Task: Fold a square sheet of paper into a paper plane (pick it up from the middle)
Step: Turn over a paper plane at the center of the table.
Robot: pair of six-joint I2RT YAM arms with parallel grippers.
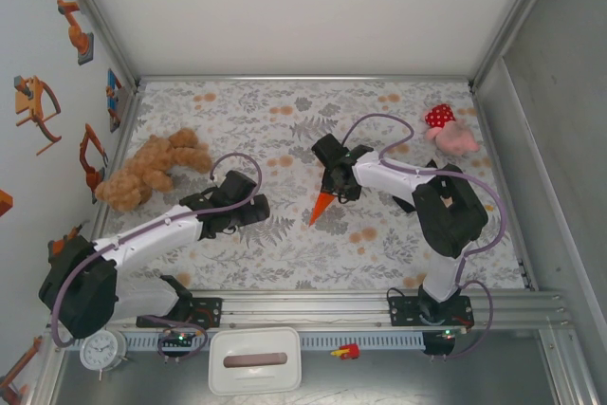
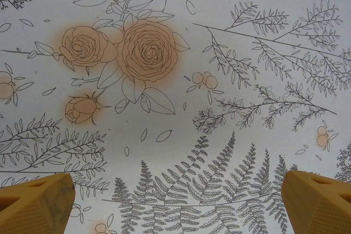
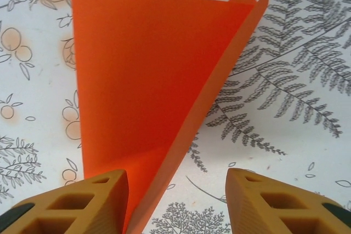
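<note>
The paper plane (image 3: pixel 153 80) is already a creased dart; right claw (image 3: pixel 176 193) straddles it unclamped, left claw (image 2: pixel 178 198) gapes wide, idle.

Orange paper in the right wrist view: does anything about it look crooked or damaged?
Slightly. The folded orange paper has two layers whose far corners don't meet, so one edge peeks past the other. No tears are visible.
</note>
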